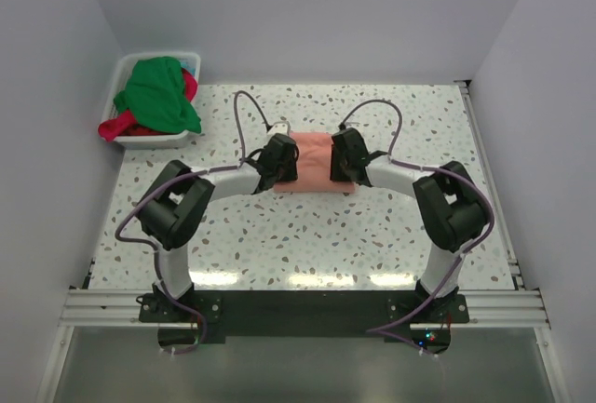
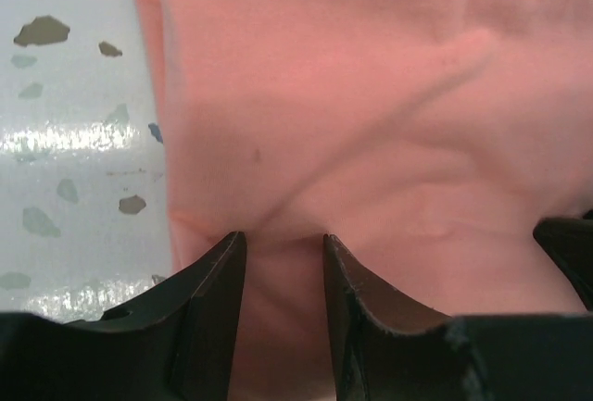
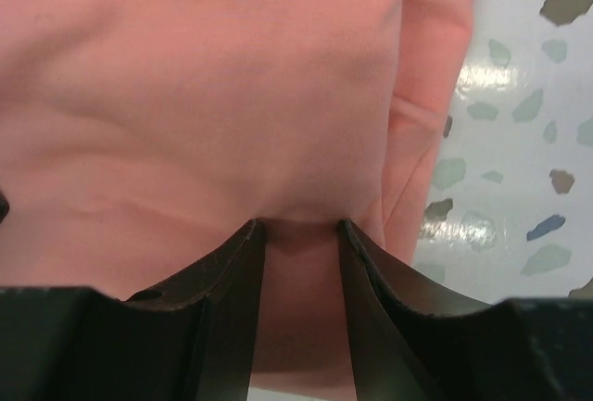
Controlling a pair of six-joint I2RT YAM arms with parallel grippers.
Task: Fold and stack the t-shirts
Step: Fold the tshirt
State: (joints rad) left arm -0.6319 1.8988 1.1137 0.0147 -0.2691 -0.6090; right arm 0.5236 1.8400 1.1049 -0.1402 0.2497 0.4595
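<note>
White arms (image 1: 231, 180), black joints (image 1: 177, 209), purple cables (image 1: 246, 94)

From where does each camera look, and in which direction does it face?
Top external: above and behind the arms, facing down onto the table; both arms show, bases at the bottom.
Left wrist: mounted at that wrist, facing down at the salmon-pink t-shirt; the left gripper shows at the bottom.
Right wrist: mounted likewise, facing the same t-shirt; the right gripper shows.
Shared: both wrist views show that t-shirt, at opposite edges.
</note>
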